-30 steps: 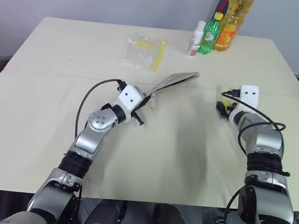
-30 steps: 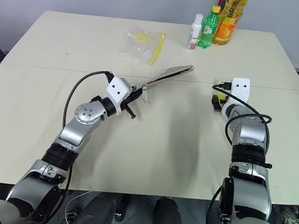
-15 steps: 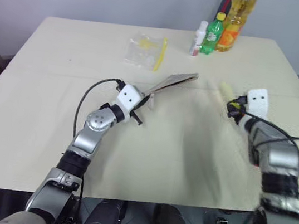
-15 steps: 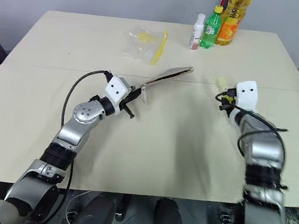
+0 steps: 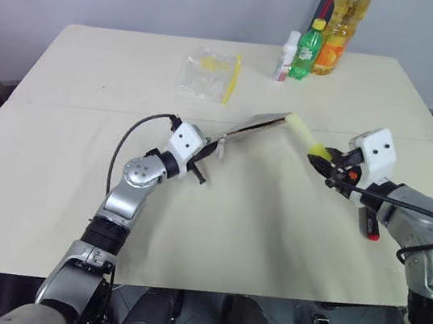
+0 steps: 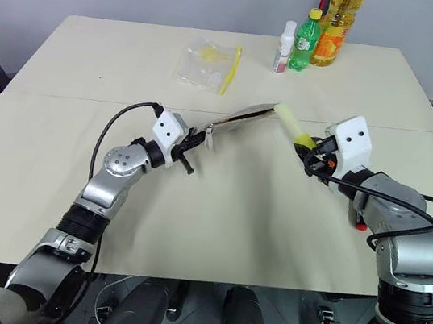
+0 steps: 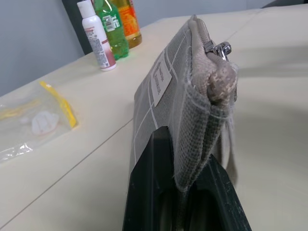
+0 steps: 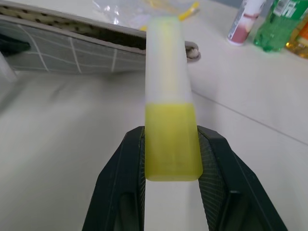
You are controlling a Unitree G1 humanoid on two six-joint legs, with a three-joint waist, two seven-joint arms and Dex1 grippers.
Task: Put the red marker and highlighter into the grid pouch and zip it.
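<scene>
1. Change. A second earlier the right tool [image 6: 313, 156] worked low at the desk [image 6: 271, 235]; it has since risen and swung inward, carrying the highlighter [image 6: 291, 124]. Its two black fingers are closed on the brighter yellow end, and the pale end points toward the raised tip of the grid pouch [image 6: 244, 116].
2. Unchanged. The left tool [image 6: 195, 144] has stayed in place, clamped shut on one end of the grid pouch, which slants up off the desk toward the middle.
3. Meaning for the task. The pick-up of the highlighter appears complete and insertion is the step in hand. The pale tip lies just beside the pouch's far end; whether it has entered cannot be told.
4. Red marker. A small red object [image 6: 360, 225] shows on the desk by the right forearm; it may be the red marker's cap, but this is uncertain.
5. Right wrist view only. The pouch mouth [image 8: 120, 41] is parted along its upper edge, a dark slit between the zipper rows, with the highlighter [image 8: 169, 103] aimed across it.
6. Left wrist view only. The white label [image 7: 159, 79], the metal zipper slider [image 7: 216, 48] and the pull cord [image 7: 230, 139] appear at the held end.
7. Head views only. A clear bag [image 6: 207, 63] and three bottles [image 6: 304, 41] stand well apart at the far side.
</scene>
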